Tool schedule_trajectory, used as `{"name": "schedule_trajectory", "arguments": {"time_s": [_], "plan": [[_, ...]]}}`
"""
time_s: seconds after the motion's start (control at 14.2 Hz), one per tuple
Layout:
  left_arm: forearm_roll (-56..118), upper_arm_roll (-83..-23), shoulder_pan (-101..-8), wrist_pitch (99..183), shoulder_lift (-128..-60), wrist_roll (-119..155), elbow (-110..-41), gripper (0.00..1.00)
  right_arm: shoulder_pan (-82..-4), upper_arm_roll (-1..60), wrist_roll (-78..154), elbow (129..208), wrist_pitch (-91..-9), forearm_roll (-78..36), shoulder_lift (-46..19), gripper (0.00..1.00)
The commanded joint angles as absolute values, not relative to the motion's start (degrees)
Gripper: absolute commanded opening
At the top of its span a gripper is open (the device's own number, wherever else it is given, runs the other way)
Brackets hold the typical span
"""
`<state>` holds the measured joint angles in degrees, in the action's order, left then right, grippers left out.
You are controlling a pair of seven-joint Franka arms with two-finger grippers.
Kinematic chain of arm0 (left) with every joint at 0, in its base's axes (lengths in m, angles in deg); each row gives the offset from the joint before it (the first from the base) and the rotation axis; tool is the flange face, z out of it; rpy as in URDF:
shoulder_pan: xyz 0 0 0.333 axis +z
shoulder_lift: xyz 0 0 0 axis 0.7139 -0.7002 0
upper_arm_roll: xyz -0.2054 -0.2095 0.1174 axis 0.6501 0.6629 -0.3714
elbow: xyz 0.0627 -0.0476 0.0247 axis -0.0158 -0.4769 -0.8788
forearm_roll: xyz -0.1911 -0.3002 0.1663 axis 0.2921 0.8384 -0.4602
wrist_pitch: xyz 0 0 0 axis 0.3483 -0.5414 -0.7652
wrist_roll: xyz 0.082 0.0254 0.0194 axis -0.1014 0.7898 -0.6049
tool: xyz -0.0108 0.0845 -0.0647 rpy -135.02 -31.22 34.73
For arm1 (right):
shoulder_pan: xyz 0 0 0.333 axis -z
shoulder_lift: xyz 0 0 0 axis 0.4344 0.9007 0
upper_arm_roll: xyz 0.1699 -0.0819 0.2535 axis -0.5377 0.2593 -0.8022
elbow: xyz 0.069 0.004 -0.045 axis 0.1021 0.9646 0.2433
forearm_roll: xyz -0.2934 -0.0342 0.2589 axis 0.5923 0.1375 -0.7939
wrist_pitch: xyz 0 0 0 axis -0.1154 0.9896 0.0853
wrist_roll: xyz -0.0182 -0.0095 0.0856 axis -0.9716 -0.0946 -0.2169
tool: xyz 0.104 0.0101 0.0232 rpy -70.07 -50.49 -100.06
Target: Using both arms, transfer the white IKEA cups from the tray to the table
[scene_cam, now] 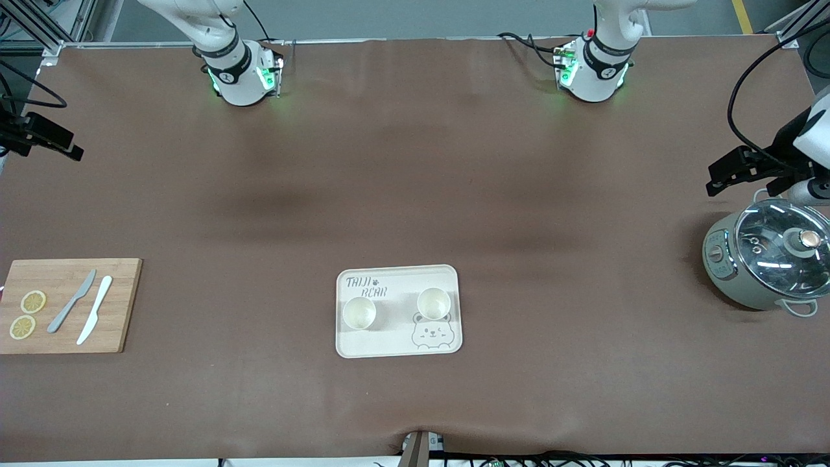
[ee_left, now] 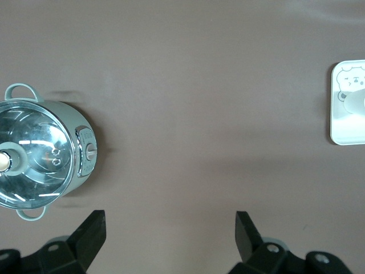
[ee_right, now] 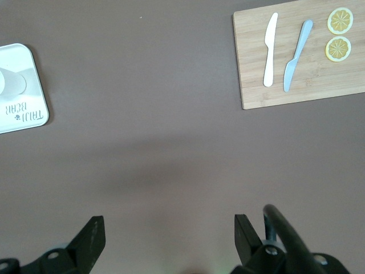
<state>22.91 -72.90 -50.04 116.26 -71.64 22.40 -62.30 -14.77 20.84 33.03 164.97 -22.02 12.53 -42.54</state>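
Two white IKEA cups stand upright on the cream bear-printed tray [scene_cam: 397,347] near the middle of the table. One cup [scene_cam: 359,312] is toward the right arm's end, the other cup [scene_cam: 433,302] toward the left arm's end. My left gripper [scene_cam: 721,178] hangs open and empty over the table beside the pot; it also shows in the left wrist view [ee_left: 171,228]. My right gripper [scene_cam: 55,144] hangs open and empty over the table's right-arm end; it also shows in the right wrist view [ee_right: 170,231]. Both are well away from the tray. Each wrist view shows only an edge of the tray [ee_left: 342,134] [ee_right: 25,114].
A pale green pot with a glass lid [scene_cam: 768,259] stands at the left arm's end and shows in the left wrist view [ee_left: 40,154]. A wooden cutting board [scene_cam: 123,305] with two knives and two lemon slices lies at the right arm's end and shows in the right wrist view [ee_right: 251,85].
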Motion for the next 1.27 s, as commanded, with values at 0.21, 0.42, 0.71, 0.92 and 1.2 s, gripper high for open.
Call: {"name": "schedule_trajectory", "arguments": {"time_s": [0.21, 0.42, 0.71, 0.92, 1.2], "plan": [[21.43, -72.76, -49.77, 114.98, -72.15, 23.59, -60.98, 1.00, -14.76, 20.62, 33.13, 165.95, -22.76, 12.79, -43.33, 1.00], [21.43, -72.76, -49.86, 115.07, -72.33, 23.50, -60.89, 1.00, -15.02, 20.62, 33.13, 165.95, -22.67, 12.79, -43.33, 1.00], [21.78, -72.76, -49.95, 115.42, -73.47, 22.97, -60.98, 1.00, -15.02, 20.62, 33.13, 165.95, -22.67, 12.79, -43.33, 1.00], [21.61, -72.59, -50.56, 115.59, -75.75, 23.15, -60.98, 1.00, -15.02, 20.62, 33.13, 165.95, -22.67, 12.71, -43.33, 1.00], [24.67, -72.32, -50.83, 118.31, -79.96, 22.88, -61.07, 1.00, -15.02, 20.62, 33.04, 165.25, -22.32, 12.18, -43.51, 1.00]]}}
